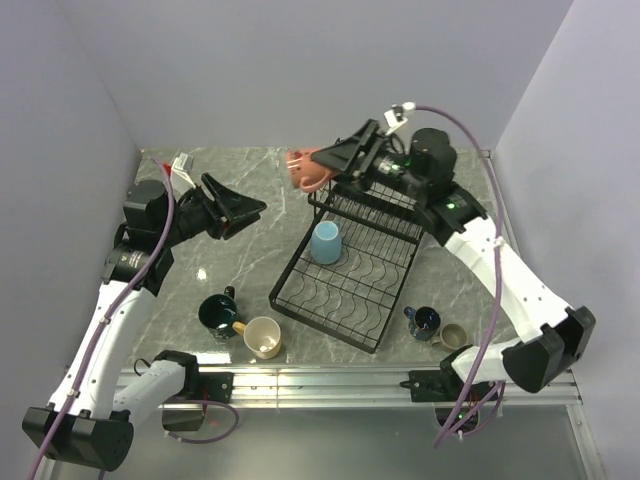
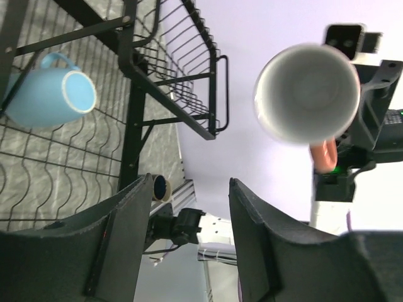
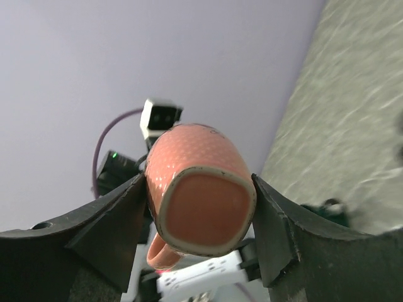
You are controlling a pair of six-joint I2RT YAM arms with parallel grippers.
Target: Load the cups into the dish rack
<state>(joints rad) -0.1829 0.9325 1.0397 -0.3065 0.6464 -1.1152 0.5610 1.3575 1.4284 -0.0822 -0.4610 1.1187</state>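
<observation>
My right gripper (image 1: 318, 163) is shut on the salmon pink mug (image 1: 300, 171) and holds it in the air on its side, past the far left corner of the black wire dish rack (image 1: 289, 262). In the right wrist view the mug (image 3: 201, 189) sits base-on between both fingers, handle down. The light blue mug (image 1: 326, 243) stands mouth down in the rack. My left gripper (image 1: 248, 212) is open and empty, left of the rack above the table. The left wrist view shows the pink mug's white mouth (image 2: 306, 94) and the blue mug (image 2: 50, 94).
The dark teal mug (image 1: 216, 313) and the yellow-cream mug (image 1: 263, 337) stand on the marble table (image 1: 240, 265) at the front left of the rack. The navy mug (image 1: 424, 322) and the small beige mug (image 1: 452, 336) stand at its front right. Walls enclose three sides.
</observation>
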